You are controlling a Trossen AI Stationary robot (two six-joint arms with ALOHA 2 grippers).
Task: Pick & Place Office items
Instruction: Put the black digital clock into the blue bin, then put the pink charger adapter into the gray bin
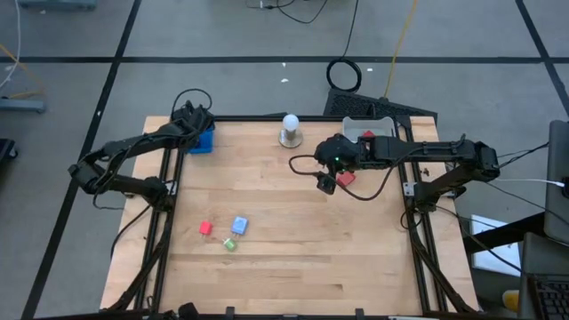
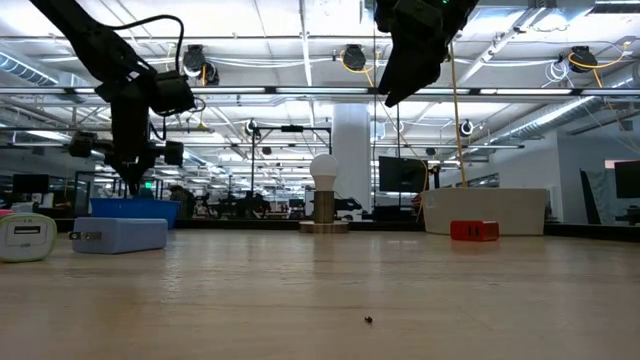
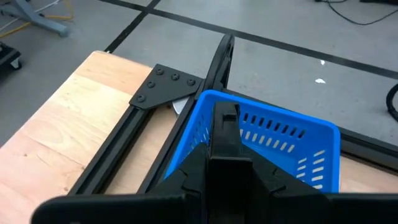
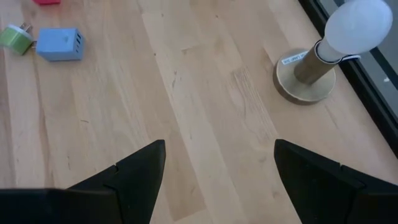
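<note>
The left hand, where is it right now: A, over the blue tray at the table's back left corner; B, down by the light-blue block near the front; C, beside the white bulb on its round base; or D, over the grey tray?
A: the left hand, shut on something, sits over the blue tray at the back left corner, far from the light-blue block.

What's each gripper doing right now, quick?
Left gripper: shut on something, over the blue tray.
Right gripper: open, empty, above bare table.
</note>
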